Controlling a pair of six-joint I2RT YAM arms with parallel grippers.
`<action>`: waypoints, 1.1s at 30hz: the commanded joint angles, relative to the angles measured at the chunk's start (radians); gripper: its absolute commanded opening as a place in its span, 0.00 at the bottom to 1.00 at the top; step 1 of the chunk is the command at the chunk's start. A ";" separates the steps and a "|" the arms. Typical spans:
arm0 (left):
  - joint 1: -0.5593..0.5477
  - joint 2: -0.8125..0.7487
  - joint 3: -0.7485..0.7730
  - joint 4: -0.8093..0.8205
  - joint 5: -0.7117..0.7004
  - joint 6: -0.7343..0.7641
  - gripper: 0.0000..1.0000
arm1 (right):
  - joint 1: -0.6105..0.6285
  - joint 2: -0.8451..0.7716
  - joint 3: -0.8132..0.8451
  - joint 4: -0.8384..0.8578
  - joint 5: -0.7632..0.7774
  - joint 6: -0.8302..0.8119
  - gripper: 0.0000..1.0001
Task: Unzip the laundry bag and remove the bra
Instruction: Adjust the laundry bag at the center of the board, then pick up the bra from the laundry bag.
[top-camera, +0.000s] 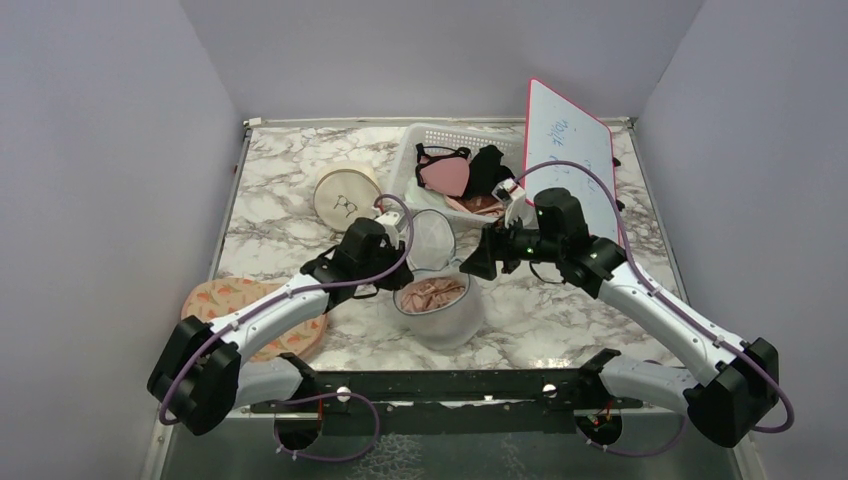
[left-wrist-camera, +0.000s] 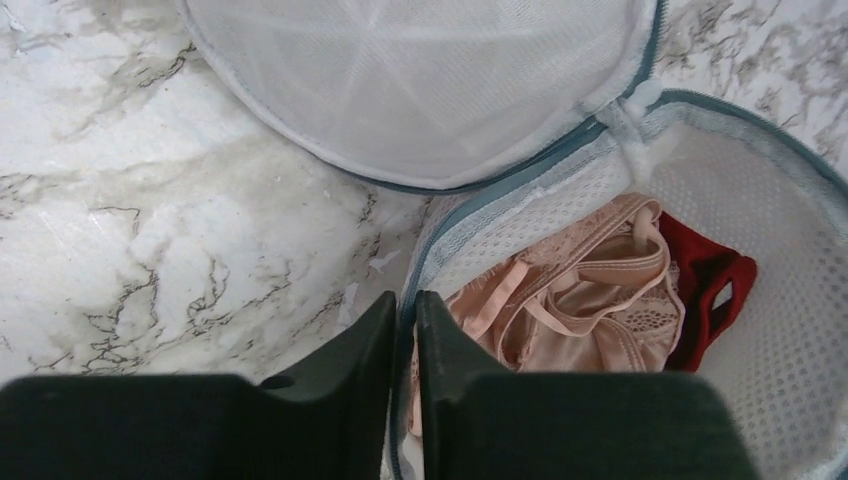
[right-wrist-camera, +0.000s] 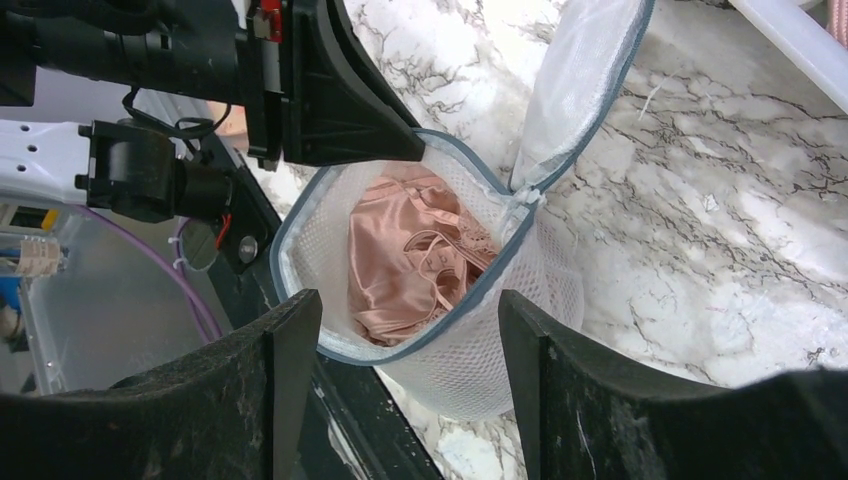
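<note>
The white mesh laundry bag (top-camera: 446, 318) stands open near the table's front, its round lid (top-camera: 432, 238) flipped up behind it on the grey-blue zip. A peach-pink bra (left-wrist-camera: 585, 300) lies crumpled inside, with something red (left-wrist-camera: 712, 288) beside it. My left gripper (left-wrist-camera: 404, 312) is shut on the bag's zipped rim (left-wrist-camera: 447, 232) at its left side, and the right wrist view shows the same grip (right-wrist-camera: 405, 150). My right gripper (right-wrist-camera: 410, 305) hangs open above the bag's right edge (right-wrist-camera: 470, 350), touching nothing, the bra (right-wrist-camera: 400, 250) showing between its fingers.
A white basket (top-camera: 424, 134) of dark and pink garments stands behind the bag. A cream round case (top-camera: 345, 193) sits to its left. A peach patterned pouch (top-camera: 215, 296) lies under my left arm. A red-edged white board (top-camera: 570, 140) leans at the back right. A black rail (top-camera: 450, 385) runs along the near edge.
</note>
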 joint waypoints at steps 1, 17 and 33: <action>0.001 -0.080 -0.010 0.049 0.041 0.028 0.00 | 0.004 -0.020 -0.001 0.026 -0.029 -0.013 0.64; -0.001 -0.381 -0.233 0.210 0.023 -0.124 0.00 | 0.042 0.037 0.004 0.069 -0.048 0.010 0.61; 0.000 -0.395 -0.172 0.068 -0.052 -0.104 0.00 | 0.388 0.297 0.192 0.013 0.376 0.006 0.57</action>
